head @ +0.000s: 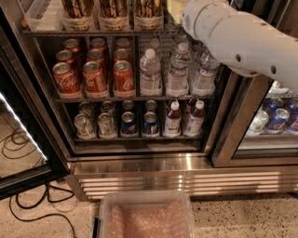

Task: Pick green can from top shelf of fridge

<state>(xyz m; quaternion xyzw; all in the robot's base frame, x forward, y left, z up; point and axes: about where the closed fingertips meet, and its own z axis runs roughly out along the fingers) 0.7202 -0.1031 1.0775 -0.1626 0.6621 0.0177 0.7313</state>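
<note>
Looking into the fridge through the camera view: its door hangs wide open on the left, and the white arm sweeps in from the right and up to the top shelf. The gripper is out of sight, somewhere past the arm's end at the upper edge, over the right part of that shelf, so wide, narrow or holding something, I cannot tell. On that shelf, count three gold-and-black cans standing in clear trays and one empty tray at far left. The green can shows only as a pale sliver right of those three, just beside the arm's end, with its pattern cut off. Next rack down holds nine red cola cans, three rows of three, then three water bottles across the front with more behind. On the lowest rack there are four silver-green cans, four blue cans and two white-capped bottles. On the floor a clear plastic bin sits before the base grille, with black cables off to the left.
</note>
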